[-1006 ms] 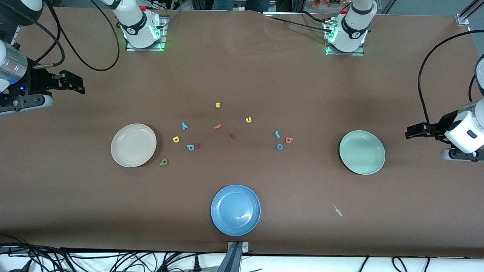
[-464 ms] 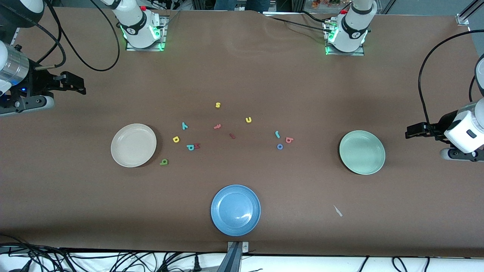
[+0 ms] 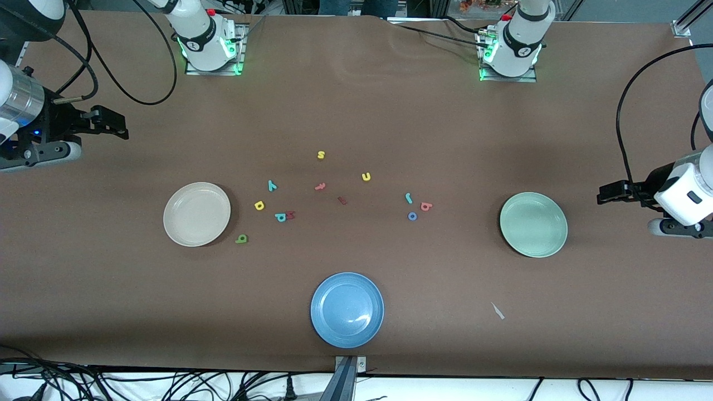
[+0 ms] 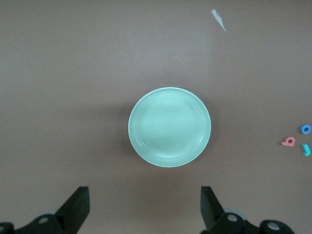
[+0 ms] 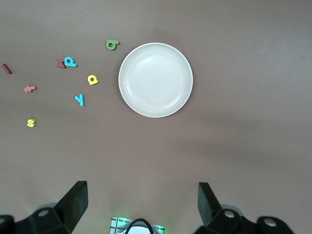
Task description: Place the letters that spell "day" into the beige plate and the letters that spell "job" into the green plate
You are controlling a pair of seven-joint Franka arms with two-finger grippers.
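Here, at the outset of the sorting job, you have both arms parked high at the table's ends with nothing yet lifted: the left gripper [image 4: 144, 207] hangs over bare table at its own end with fingers [image 4: 78, 204] spread wide and empty, the green plate [image 4: 169, 92] lying straight out past its fingertips, while the right gripper [image 5: 141, 204] hovers likewise released over its end, the beige plate [image 5: 156, 48] just ahead of its open fingers [image 5: 75, 202]. Neither plate holds a letter. The "day" set lies loose beside the beige plate, toward the table's middle: the green letter [image 3: 241, 239], the yellow letter [image 3: 259, 205] and the teal "y" [image 3: 272, 185], each apart from the others. The "job" trio sits clustered well short of the green plate: the teal "j" [image 3: 408, 197], the blue "o" [image 3: 412, 216] and the salmon "b" [image 3: 426, 206]. The step in hand looks like the first reach. Your next move likely calls for carrying one gripper past its plate, dropping the fingers low astride a single thin letter and pinching it flat off the table without nudging its neighbours; the "job" cluster is the tighter fit.
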